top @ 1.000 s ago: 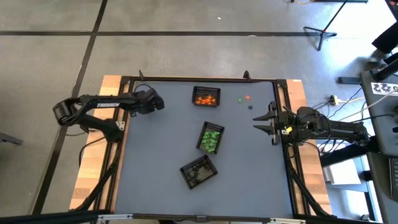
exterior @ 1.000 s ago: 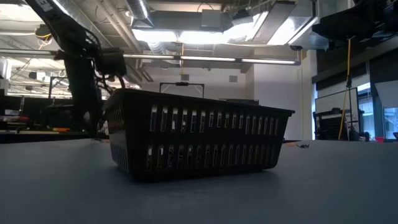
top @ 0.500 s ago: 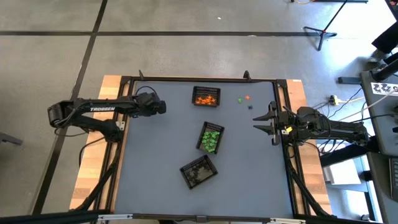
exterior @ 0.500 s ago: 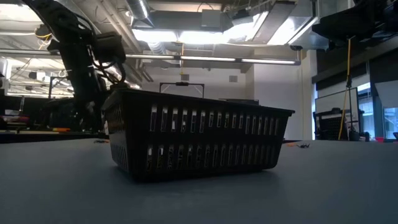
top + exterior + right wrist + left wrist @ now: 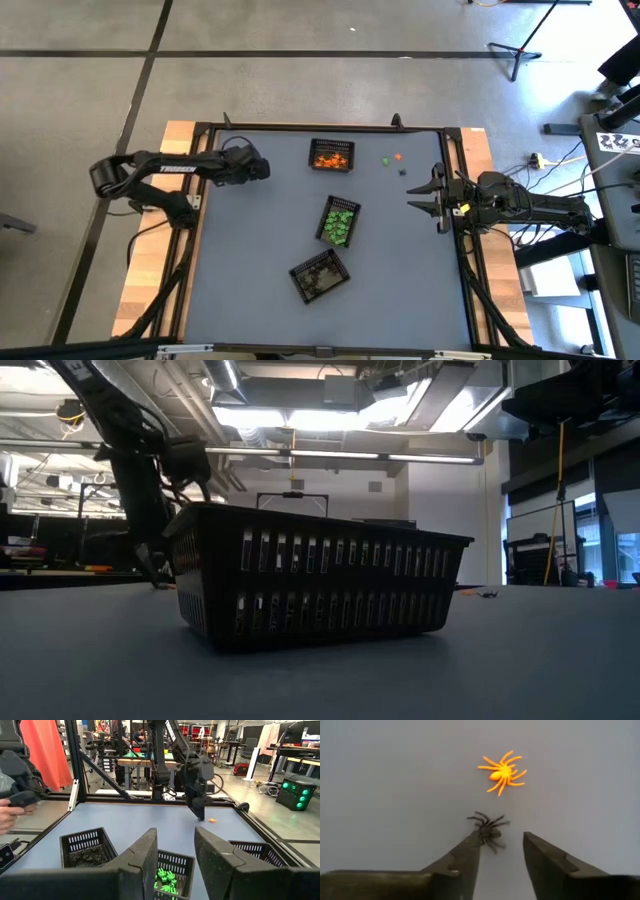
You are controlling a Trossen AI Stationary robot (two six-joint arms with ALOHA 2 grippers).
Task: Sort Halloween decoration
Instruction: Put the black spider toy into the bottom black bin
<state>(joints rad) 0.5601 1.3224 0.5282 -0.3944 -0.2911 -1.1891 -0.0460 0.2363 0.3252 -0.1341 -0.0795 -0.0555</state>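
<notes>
— Left wrist view: left gripper point(image 5: 502, 852) spread, low over table point(image 5: 395, 780); black spider point(image 5: 488, 830) just at fingertips, ungripped; orange spider point(image 5: 503, 770) beyond, apart.
— Right gripper point(image 5: 432, 198)?
— Spread too, empty, parked by table's right edge; baskets point(image 5: 338, 221) mid-table.

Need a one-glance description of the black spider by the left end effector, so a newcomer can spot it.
Start at the grey table and follow the left arm to its end effector, near the table's left edge. Two toy spiders lie on the bare surface there, apart from each other. The black spider sits right at the open fingertips; the orange spider lies farther out.
</notes>
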